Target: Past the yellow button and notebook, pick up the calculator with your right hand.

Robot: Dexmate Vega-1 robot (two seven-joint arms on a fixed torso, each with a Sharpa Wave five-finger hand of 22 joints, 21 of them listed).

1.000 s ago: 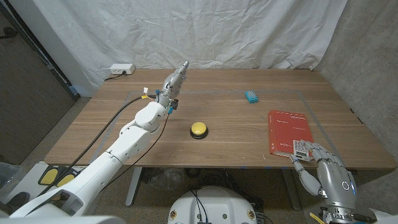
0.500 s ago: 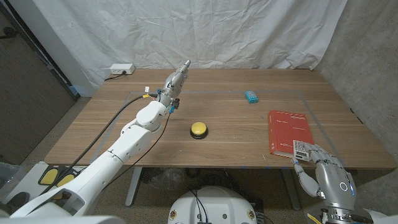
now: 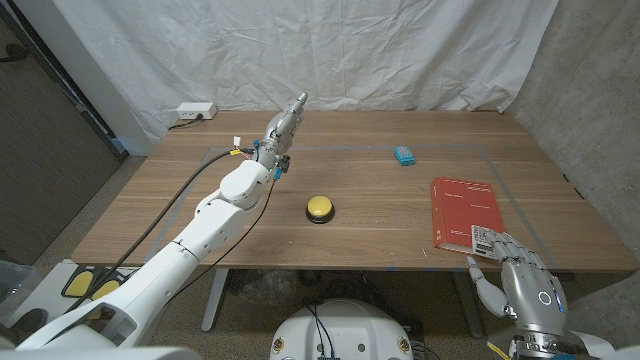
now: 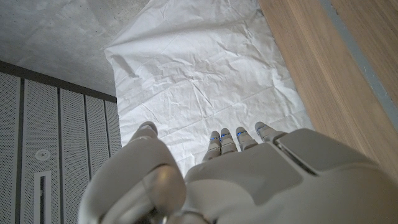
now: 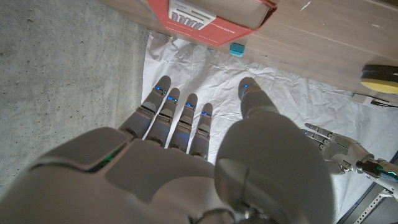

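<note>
A small white calculator [image 3: 484,238] [image 5: 193,13] lies on the near end of the red notebook [image 3: 463,208] [image 5: 252,11] at the table's right front. My right hand [image 3: 522,279] [image 5: 186,155] hovers at the front edge just behind it, fingers spread and pointing at the calculator, holding nothing. The yellow button [image 3: 319,208] [image 5: 380,78] sits mid-table, left of the notebook. Far away, my left hand [image 3: 285,124] [image 4: 236,174] [image 5: 333,146] is stretched out over the back of the table, fingers straight and empty.
A small teal object [image 3: 403,154] [image 5: 236,49] lies beyond the notebook toward the back. A white power strip [image 3: 196,110] sits at the table's [image 3: 380,190] back left corner. A white curtain [image 4: 205,81] hangs behind.
My right hand has slipped slightly back toward the table's front edge, away from the calculator. The left arm has barely moved.
</note>
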